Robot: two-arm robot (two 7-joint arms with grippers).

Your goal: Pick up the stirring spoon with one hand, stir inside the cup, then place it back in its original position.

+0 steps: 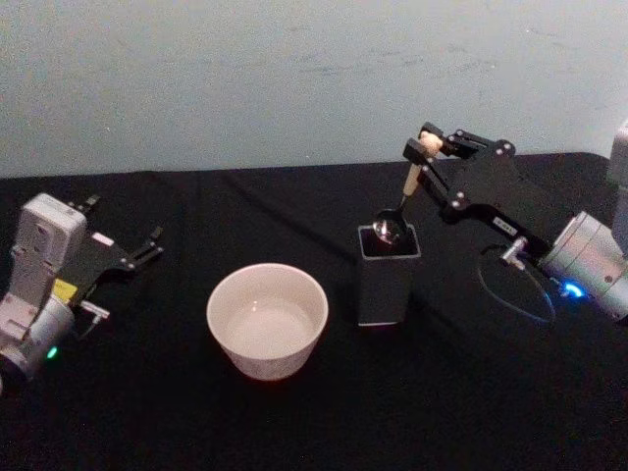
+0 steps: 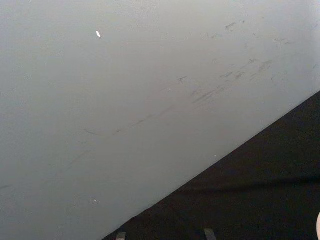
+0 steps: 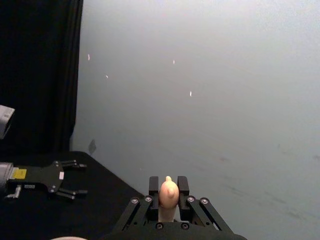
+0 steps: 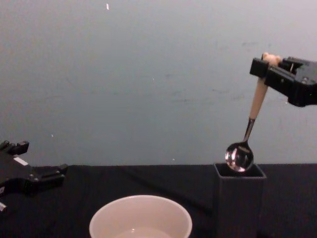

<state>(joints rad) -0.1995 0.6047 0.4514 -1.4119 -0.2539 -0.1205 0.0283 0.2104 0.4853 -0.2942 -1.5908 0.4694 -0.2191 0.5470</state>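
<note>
Right tool [image 1: 424, 147] pinches the near-upright spoon [image 1: 408, 182], bowl at the holder's [image 1: 385, 289] mouth; the cup [image 1: 265, 358] sits left of the holder, and the spread left tool [image 1: 126, 222] farther left.

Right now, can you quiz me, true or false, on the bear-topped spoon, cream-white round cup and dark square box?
1. The right gripper is shut on the beige bear-topped spoon. True.
2. The spoon's shiny bowl is inside the cream-white round cup. False: it hangs at the dark grey square holder's mouth.
3. The left gripper holds the cup. False: it rests open, apart, on the left.
4. The cup stands left of the holder. True.
</note>
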